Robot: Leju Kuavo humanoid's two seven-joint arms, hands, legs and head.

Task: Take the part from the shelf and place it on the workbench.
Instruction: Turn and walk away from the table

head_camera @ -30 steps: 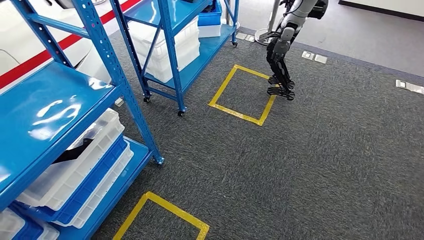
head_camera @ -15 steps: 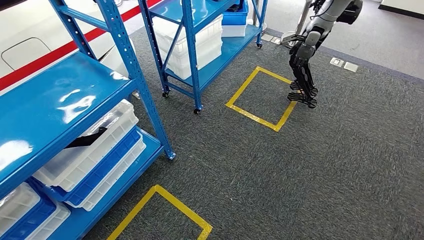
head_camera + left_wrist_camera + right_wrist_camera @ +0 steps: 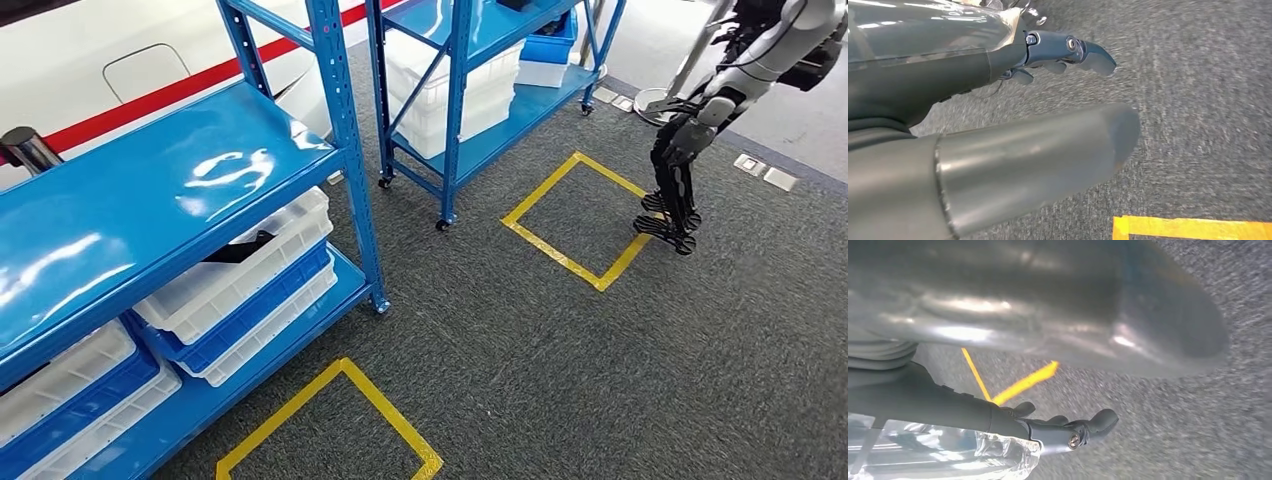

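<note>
Both robot hands hang empty over the carpet beside the blue shelf; the part lies in a bin on the shelf.

The grey carpet carries two yellow taped squares, one near and one farther off. The near blue shelf holds stacked white and blue bins under its glossy top board, and a dark part lies in the uppermost white bin. A second blue shelf on castors stands beyond it, also loaded with white bins. Another humanoid robot stands just beside the far square. The left robot hand hangs above the carpet with thumb and fingers apart, holding nothing; the right robot hand likewise, fingers spread and empty.
</note>
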